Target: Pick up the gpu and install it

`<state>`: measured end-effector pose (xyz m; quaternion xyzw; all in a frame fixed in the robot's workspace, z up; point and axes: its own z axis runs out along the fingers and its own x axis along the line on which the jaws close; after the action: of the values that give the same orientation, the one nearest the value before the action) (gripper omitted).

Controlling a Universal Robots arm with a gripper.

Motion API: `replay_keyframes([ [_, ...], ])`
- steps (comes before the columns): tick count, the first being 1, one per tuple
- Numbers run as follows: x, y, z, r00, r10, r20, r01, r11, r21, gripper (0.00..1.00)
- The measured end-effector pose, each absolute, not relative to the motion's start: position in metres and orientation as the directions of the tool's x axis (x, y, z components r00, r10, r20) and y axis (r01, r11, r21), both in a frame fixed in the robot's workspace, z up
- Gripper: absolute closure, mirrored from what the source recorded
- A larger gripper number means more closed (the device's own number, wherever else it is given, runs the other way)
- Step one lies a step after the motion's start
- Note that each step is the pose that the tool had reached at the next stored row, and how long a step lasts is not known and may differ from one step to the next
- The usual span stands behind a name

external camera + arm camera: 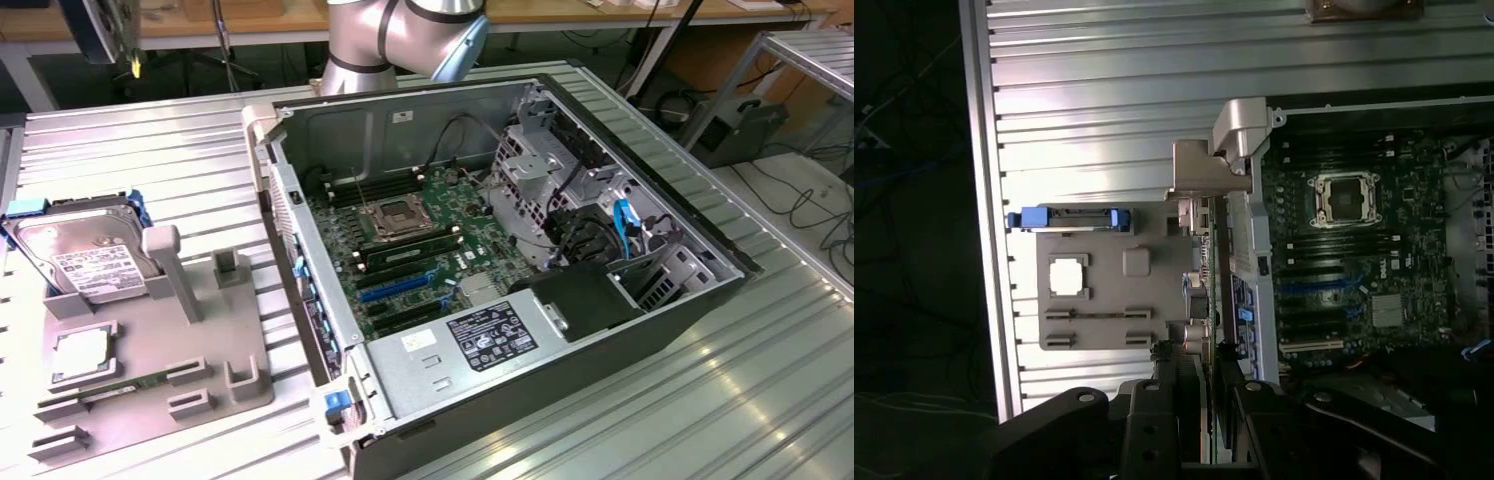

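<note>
Exterior view. Open computer case (pixel 641 330) lying on a ribbed metal table (pixel 134 130), with the motherboard (pixel 400 250) exposed and the CPU socket (pixel 398 217) bare. The power supply carries a black label (pixel 491 335) with white print too small to read. On the exterior view's left is a grey tray (pixel 227 370). It holds a hard drive (pixel 80 255) with a white label, text illegible, a processor chip (pixel 83 352) and a memory stick (pixel 114 392). Robot arm (pixel 387 40) at the far edge, behind the case.

Wrist view. Gripper (pixel 1209 400) in the foreground, its jaws clamped on the gpu (pixel 1204 270) from both sides. The card is seen edge-on as a thin strip with small components along it, ending in a silver metal bracket (pixel 1239 135) at the far end. It hangs above the scene, in line with the case wall between tray and motherboard. This view takes the tray from overhead and the hard drive edge-on, blue clips at both ends. Board lettering unreadable.
</note>
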<state>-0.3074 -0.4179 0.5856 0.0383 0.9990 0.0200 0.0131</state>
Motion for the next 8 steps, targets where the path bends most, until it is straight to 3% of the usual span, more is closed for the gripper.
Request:
replay_keyframes([
  [8, -0.3073, -0.4177, 0.594, -0.997, 0.077, -0.025, 0.076, 0.996, 0.041, 0.73],
])
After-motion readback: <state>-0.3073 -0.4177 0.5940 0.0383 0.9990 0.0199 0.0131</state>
